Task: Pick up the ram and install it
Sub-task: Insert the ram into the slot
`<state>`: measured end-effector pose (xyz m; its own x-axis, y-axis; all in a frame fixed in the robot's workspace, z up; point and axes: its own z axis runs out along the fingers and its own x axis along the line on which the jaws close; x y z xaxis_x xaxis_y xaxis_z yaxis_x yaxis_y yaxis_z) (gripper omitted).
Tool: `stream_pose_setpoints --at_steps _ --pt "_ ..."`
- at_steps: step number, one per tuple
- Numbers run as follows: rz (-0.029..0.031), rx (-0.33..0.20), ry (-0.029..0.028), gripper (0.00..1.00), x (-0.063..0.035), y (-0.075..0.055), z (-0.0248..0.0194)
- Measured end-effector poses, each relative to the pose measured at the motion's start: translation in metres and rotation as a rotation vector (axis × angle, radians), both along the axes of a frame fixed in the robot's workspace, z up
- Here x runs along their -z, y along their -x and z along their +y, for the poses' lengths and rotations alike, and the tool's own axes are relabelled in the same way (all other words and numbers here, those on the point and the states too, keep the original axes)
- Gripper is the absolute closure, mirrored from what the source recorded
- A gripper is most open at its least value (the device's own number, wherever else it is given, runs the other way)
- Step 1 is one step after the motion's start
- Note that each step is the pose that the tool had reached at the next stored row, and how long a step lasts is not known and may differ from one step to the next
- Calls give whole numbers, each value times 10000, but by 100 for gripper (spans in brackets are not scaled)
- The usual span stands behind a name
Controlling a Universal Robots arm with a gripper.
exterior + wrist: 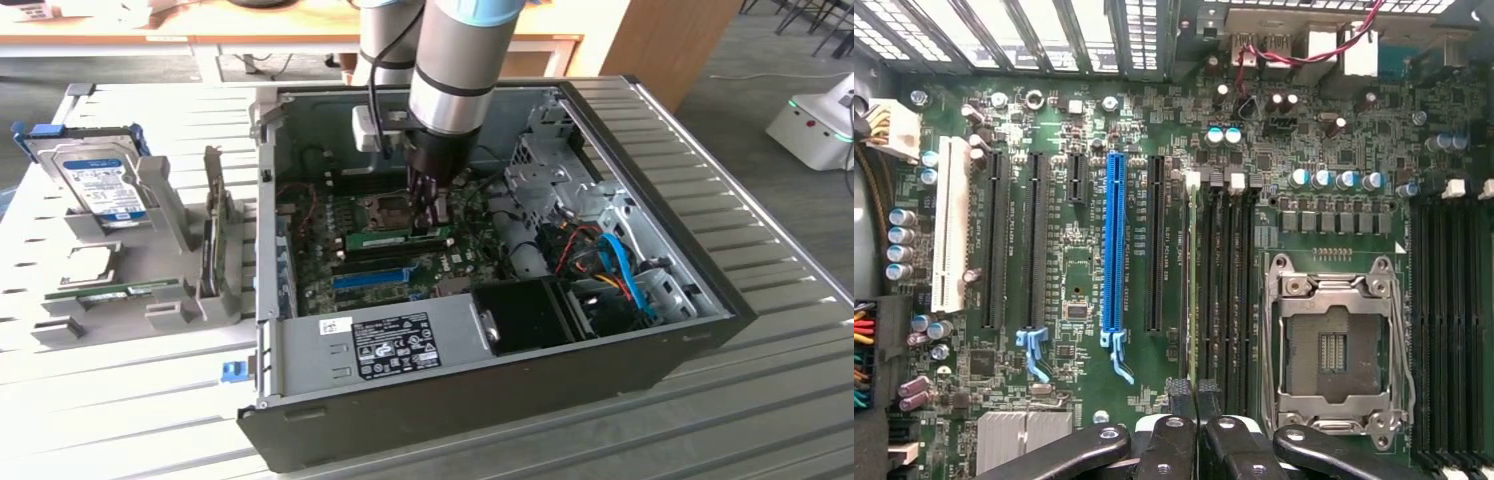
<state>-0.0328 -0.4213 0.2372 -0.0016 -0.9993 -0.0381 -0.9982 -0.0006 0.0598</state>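
The ram [398,238] is a thin green stick standing on edge in a memory slot of the motherboard [334,255], inside the open computer case [641,350]. In the wrist view the ram [1189,280] shows edge-on as a thin pale line beside the black slots. My gripper [430,215] hangs straight down over the end of the stick at the exterior view's right. In the wrist view my gripper [1195,392] is shut, its fingertips [1179,392] pressed together at the end of the ram's top edge. I cannot tell whether they pinch the stick or rest on it.
An empty processor socket [1339,345] lies right beside the memory slots, and a blue card slot [1116,260] on their other side. On the table at the exterior view's left, a grey holder [160,315] carries a hard drive [107,185], an upright expansion card [211,235] and another green stick [114,292].
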Motion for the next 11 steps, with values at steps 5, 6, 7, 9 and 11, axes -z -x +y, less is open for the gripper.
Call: stream_pose_setpoints --at_steps 5,6,7,9,11 --pt "-9 0 2 88 8 1 0" --pt "-9 0 1 88 9 1 0" --pt "-9 0 0 88 9 1 0" --pt "-9 8 1 88 9 1 0" --pt "-9 37 1 88 10 1 0"
